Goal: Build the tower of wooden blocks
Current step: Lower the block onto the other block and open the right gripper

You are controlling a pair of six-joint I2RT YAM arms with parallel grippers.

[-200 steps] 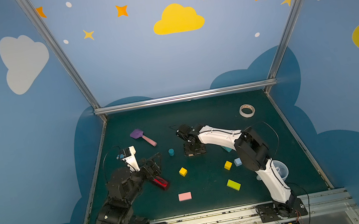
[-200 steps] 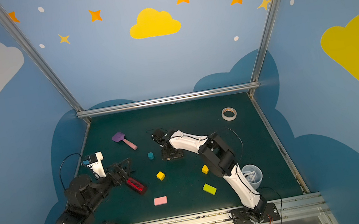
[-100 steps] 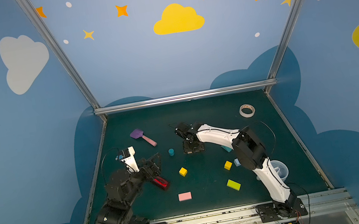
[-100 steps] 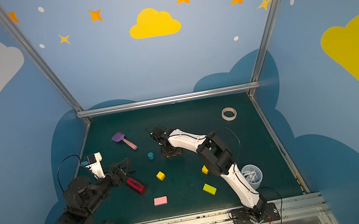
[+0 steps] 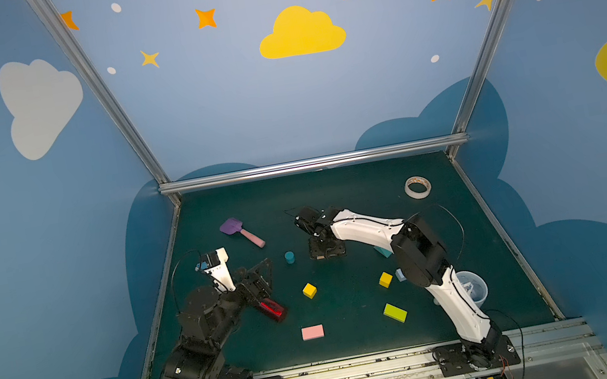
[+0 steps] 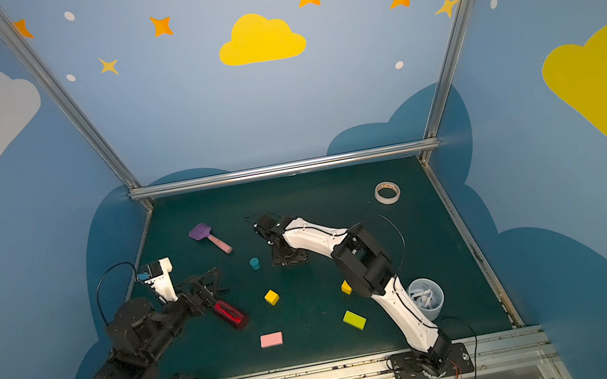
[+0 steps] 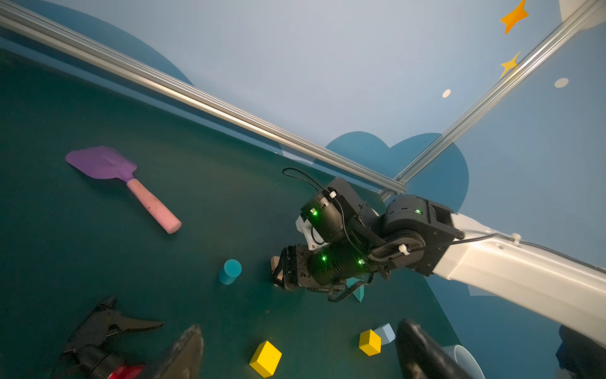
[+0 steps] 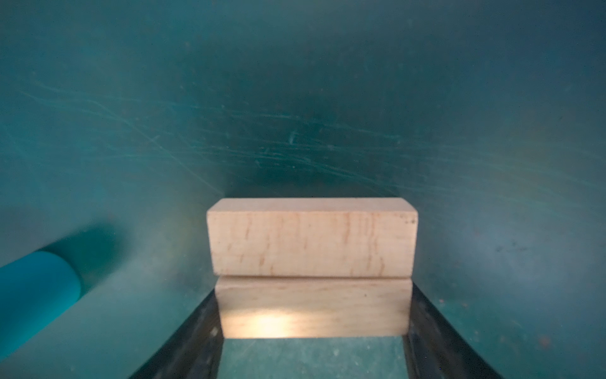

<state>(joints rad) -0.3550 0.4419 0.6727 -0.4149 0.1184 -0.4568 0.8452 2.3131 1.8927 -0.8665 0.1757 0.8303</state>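
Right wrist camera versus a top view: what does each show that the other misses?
Only the right wrist view: two tan wooden bars lying side by side, touching, the nearer bar clamped at its ends by the right claw. Only a top view: yellow cubes, pink slab, lime slab, red translucent bottle, purple spatula with pink handle, tape roll, open left claw. Both: the teal cylinder on the dark green table.

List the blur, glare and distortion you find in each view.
Right wrist view: a glare patch whitens part of the nearer tan wooden bar, and the teal wooden cylinder at the edge is out of focus. Left wrist view: the dark jaws in the foreground are blurred. Both top views: sharp, with a bright streak on the red translucent bottle.
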